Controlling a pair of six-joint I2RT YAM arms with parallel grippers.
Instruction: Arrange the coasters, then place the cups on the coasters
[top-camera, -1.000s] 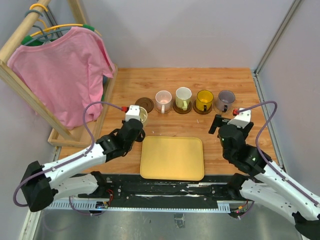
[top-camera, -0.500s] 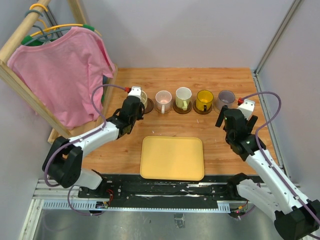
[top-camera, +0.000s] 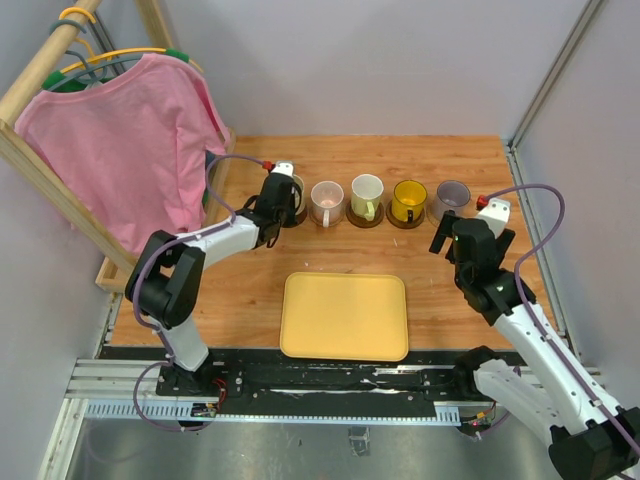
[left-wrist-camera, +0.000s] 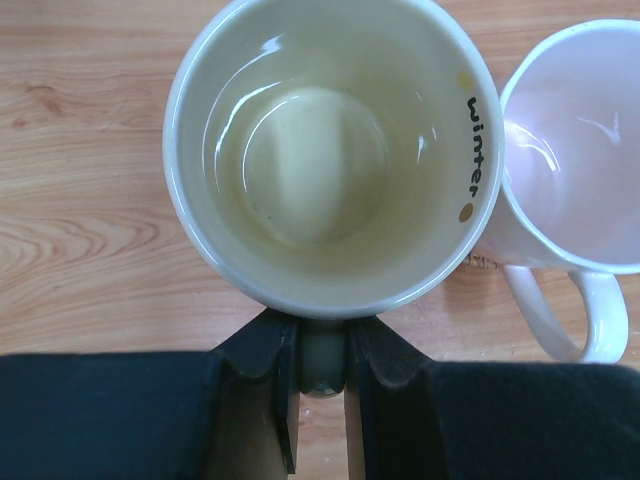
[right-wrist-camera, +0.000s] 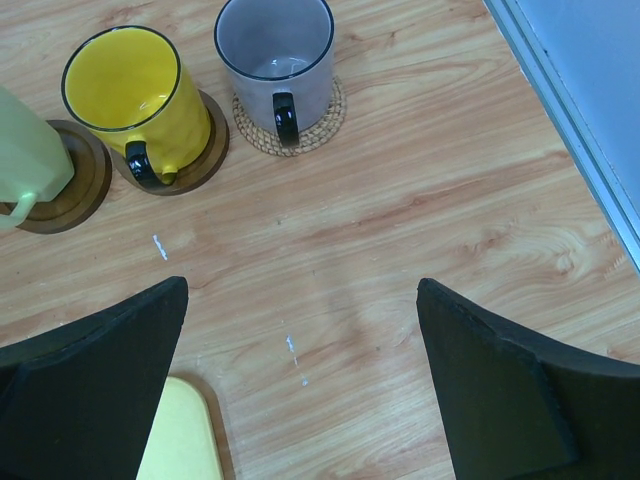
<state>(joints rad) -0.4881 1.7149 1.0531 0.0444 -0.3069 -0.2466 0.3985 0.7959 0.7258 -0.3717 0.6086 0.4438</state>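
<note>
**A:** What is hard to make out here?

**B:** Mostly the left end of the row. In the top view the left gripper covers part of the cream cup. From the wrist, only a sliver of that cup's handle shows between the fingers. I cannot tell whether the cup sits on a coaster.

**A:** And the other cups?

**B:** The pink cup, just beside the cream one, runs off the right edge of the left wrist view. The green-white cup is cut by the left edge of the right wrist view. The yellow cup stands on a dark coaster, and the grey cup on a woven coaster.

**A:** How do the arms stand?

**B:** The left arm bends at the elbow and reaches to the row's left end at the back of the table, its fingers pinching the cream cup's handle. The right gripper hangs over bare wood, near the grey cup but apart from it, jaws spread wide. The yellow tray lies between the arms
</note>
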